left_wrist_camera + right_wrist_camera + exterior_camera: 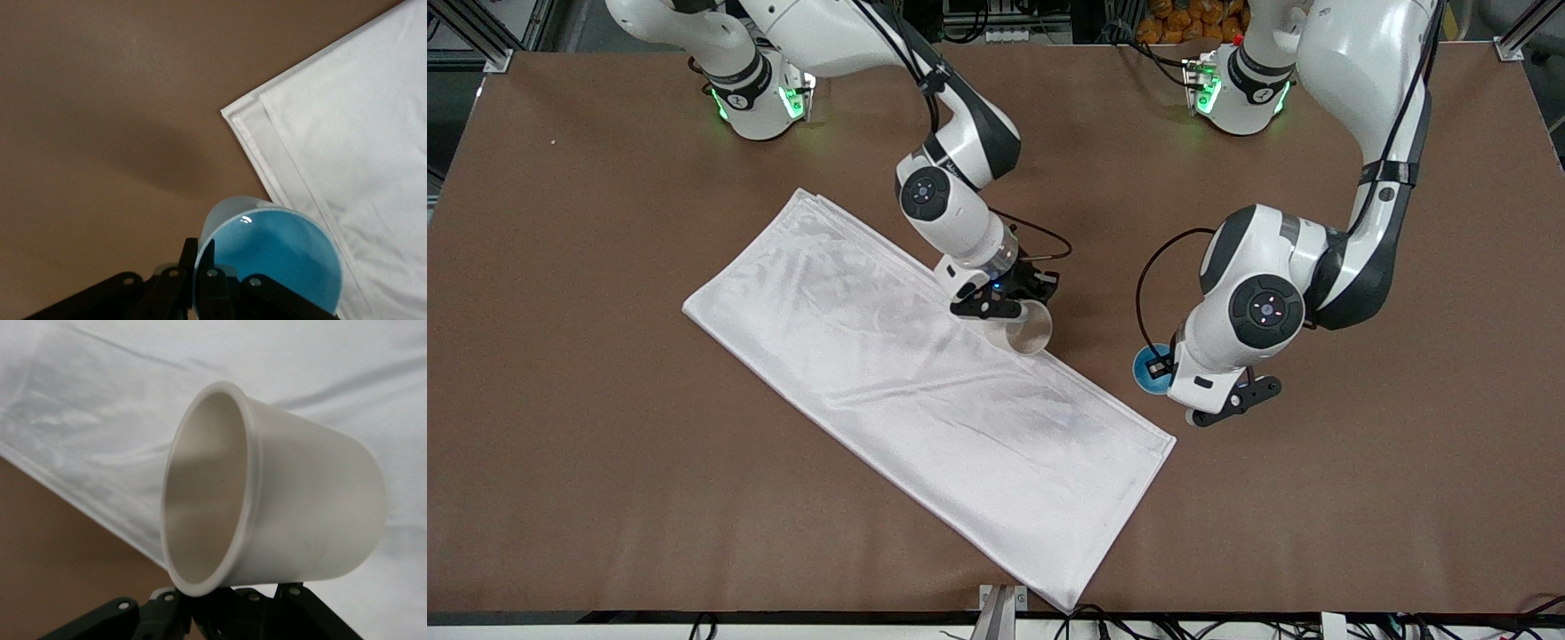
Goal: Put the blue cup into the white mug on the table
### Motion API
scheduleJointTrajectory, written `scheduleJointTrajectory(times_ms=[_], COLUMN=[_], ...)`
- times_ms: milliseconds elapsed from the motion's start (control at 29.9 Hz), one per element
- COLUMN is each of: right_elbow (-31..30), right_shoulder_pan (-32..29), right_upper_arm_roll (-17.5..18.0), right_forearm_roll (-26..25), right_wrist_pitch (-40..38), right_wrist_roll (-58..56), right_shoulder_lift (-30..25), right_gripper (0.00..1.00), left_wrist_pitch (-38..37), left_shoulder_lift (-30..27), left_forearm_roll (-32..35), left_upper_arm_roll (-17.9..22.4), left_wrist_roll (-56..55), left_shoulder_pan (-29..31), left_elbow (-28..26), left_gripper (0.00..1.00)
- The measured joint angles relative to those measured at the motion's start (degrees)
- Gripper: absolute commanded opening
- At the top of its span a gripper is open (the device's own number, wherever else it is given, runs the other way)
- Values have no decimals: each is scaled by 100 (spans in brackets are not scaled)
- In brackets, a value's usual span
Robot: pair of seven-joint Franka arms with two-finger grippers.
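My left gripper is shut on the rim of the blue cup, one finger inside and one outside, high over the table toward the left arm's end. In the left wrist view the cup shows its blue inside, held at the gripper. My right gripper is shut on the rim of the white mug and holds it tilted on its side over the edge of a white cloth. In the right wrist view the mug shows its beige inside above the gripper. The mug's handle is hidden.
A large white folded cloth lies slantwise across the middle of the table. Its corner lies close beside the blue cup. It also fills the ground under the mug in the right wrist view. Cables run along the table's near edge.
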Motion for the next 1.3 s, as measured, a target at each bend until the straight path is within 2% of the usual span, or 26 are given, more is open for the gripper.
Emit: scheduleJointTrajectory(times_ms=[401,735,1269,1303], right_elbow=[945,1715,2039,2040], right_shoulder_pan=[427,756,768,768], right_upper_arm_roll=[36,90,345,361], right_forearm_roll=[692,773,800,800], right_wrist_pitch=[816,1250,1306,1323], right_wrist_roll=[40,411,570,571], right_shoulder_lift=[841,1629,1807,1820], right_gripper=[0,0,0,6], left_wrist_pitch=[-1,-1,-207,-221], left_shoulder_lift=[-3,-10,-222,-235], left_forearm_roll=[-46,-62,-64,-64], left_upper_arm_roll=[-2,-2,12,15], left_wrist_roll=[-13,-19,-18,-3], left_shoulder_pan=[-1,2,117,136], left_elbow=[0,0,0,0], left_gripper=[0,0,0,0])
